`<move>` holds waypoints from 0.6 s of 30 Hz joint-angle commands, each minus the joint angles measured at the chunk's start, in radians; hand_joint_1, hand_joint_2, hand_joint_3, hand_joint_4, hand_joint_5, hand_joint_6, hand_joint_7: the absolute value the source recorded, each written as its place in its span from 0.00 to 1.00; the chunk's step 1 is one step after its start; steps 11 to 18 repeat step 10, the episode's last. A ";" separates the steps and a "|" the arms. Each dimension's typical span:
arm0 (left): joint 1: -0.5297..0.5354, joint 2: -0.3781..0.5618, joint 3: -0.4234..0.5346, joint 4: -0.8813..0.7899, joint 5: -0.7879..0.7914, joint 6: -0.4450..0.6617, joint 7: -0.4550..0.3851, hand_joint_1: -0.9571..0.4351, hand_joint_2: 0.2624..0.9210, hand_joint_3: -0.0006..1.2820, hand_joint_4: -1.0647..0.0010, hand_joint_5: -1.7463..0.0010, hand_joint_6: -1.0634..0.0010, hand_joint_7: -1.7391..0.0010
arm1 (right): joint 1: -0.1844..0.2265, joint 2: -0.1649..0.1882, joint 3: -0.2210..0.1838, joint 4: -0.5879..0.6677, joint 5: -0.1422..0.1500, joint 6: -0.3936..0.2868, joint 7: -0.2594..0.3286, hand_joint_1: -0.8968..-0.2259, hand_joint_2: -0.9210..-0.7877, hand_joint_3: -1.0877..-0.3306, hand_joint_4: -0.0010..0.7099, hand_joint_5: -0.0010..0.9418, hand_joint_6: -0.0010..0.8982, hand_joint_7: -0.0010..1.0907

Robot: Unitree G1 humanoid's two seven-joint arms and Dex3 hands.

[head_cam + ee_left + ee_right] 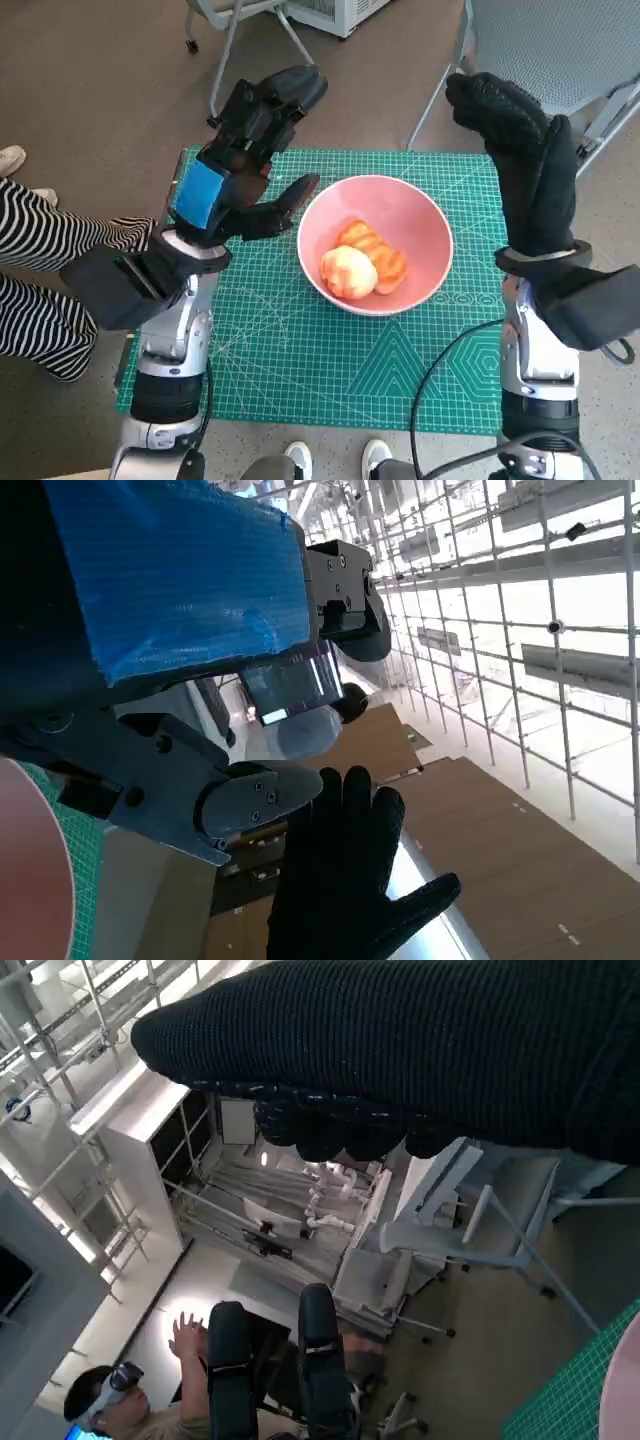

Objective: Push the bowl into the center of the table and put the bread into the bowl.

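The pink bowl (375, 243) sat near the middle of the green cutting mat (300, 360) that covered the counter (240, 425), and the bread (362, 262) lay inside it, a pale round piece touching a browner, ridged one.

The left robot hand (245, 165), black with blue tape on its back, was raised above the mat just beside the bowl's left rim. Its fingers were spread and it held nothing; the lowest one pointed toward the bowl, though it did not touch the rim. The right robot hand (520, 150), in its black knitted glove, stood upright above the mat's far right corner, fingers curled over slightly at the top, apart from the bowl and holding nothing.

A person's legs in striped trousers (45, 290) showed at the left of the counter, and grey chairs (560, 50) stood on the brown floor beyond it. In the right wrist view a person wearing a headset (115, 1400) sat with one hand raised.
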 commanded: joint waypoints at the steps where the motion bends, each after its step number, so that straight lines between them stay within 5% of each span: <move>1: -0.022 0.005 0.000 -0.004 -0.009 0.006 -0.006 0.57 0.78 0.52 1.00 0.72 1.00 0.56 | 0.011 0.002 0.000 0.003 0.004 0.009 0.001 0.23 0.00 0.51 0.32 0.01 0.09 0.54; 18: -0.023 0.005 -0.002 -0.020 -0.016 0.021 -0.012 0.57 0.77 0.54 1.00 0.71 1.00 0.55 | 0.014 0.003 0.000 -0.002 0.000 0.008 -0.004 0.23 0.00 0.52 0.32 0.01 0.08 0.53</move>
